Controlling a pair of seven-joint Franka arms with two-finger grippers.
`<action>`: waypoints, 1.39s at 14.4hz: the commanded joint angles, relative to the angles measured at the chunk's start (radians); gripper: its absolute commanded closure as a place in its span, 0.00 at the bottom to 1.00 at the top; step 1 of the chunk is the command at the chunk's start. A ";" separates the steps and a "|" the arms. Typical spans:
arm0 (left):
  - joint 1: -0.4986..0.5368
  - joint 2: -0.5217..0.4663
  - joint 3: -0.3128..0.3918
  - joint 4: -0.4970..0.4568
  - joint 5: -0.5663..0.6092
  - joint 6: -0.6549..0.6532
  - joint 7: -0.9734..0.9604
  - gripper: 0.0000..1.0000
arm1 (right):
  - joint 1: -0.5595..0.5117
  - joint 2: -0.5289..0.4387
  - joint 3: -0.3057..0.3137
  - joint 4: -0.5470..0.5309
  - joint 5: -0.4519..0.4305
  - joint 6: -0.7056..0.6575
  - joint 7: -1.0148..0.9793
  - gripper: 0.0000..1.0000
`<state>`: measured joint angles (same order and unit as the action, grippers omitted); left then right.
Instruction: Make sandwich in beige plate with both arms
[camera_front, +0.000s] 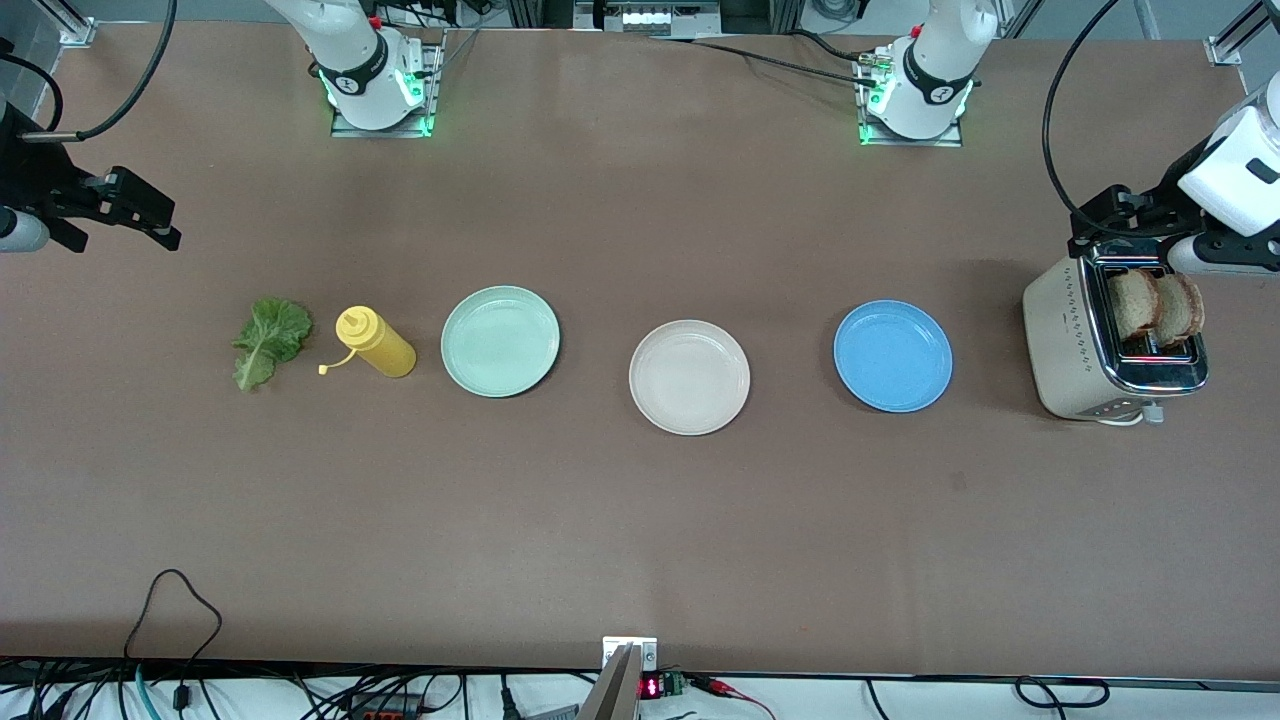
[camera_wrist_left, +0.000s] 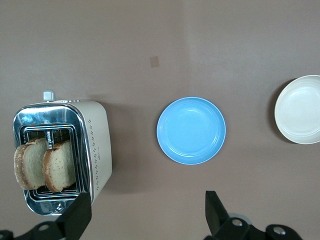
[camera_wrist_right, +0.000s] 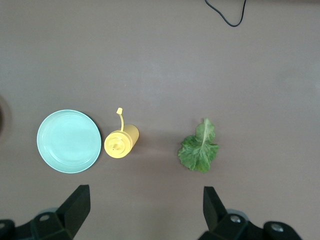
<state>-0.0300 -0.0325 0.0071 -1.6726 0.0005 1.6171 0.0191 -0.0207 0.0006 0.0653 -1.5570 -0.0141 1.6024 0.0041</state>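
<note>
No sandwich is in view. Two toast slices (camera_front: 1155, 305) (camera_wrist_left: 45, 164) stand in the toaster's slots. A green lettuce leaf (camera_front: 268, 340) (camera_wrist_right: 199, 149) lies on the table toward the right arm's end. The beige plate (camera_front: 689, 377) (camera_wrist_left: 300, 109) sits bare at the table's middle. My left gripper (camera_front: 1112, 218) (camera_wrist_left: 147, 205) hangs open and holds nothing, over the toaster's edge and the table beside it. Just as open and holding nothing, my right gripper (camera_front: 140, 212) (camera_wrist_right: 145, 200) hovers over bare table beside the lettuce and the bottle.
A silver and cream toaster (camera_front: 1075, 340) (camera_wrist_left: 95, 145) stands at the left arm's end. A blue plate (camera_front: 893, 355) (camera_wrist_left: 191, 130) lies between it and the beige plate. A mint-green plate (camera_front: 500, 340) (camera_wrist_right: 69, 141) and a yellow squeeze bottle (camera_front: 375, 342) (camera_wrist_right: 120, 142) sit beside the lettuce.
</note>
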 joint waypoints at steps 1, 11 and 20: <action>-0.002 0.013 0.004 0.033 0.018 -0.029 0.019 0.00 | -0.018 -0.004 0.013 0.017 0.003 -0.022 -0.003 0.00; -0.002 0.016 0.005 0.033 0.018 -0.034 0.016 0.00 | -0.018 -0.002 0.013 0.015 0.003 -0.021 -0.001 0.00; -0.001 0.025 0.008 0.031 0.018 -0.069 0.013 0.00 | -0.018 -0.002 0.013 0.015 0.005 -0.022 -0.001 0.00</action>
<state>-0.0297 -0.0272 0.0096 -1.6720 0.0005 1.5774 0.0208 -0.0222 0.0005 0.0653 -1.5569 -0.0141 1.6003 0.0041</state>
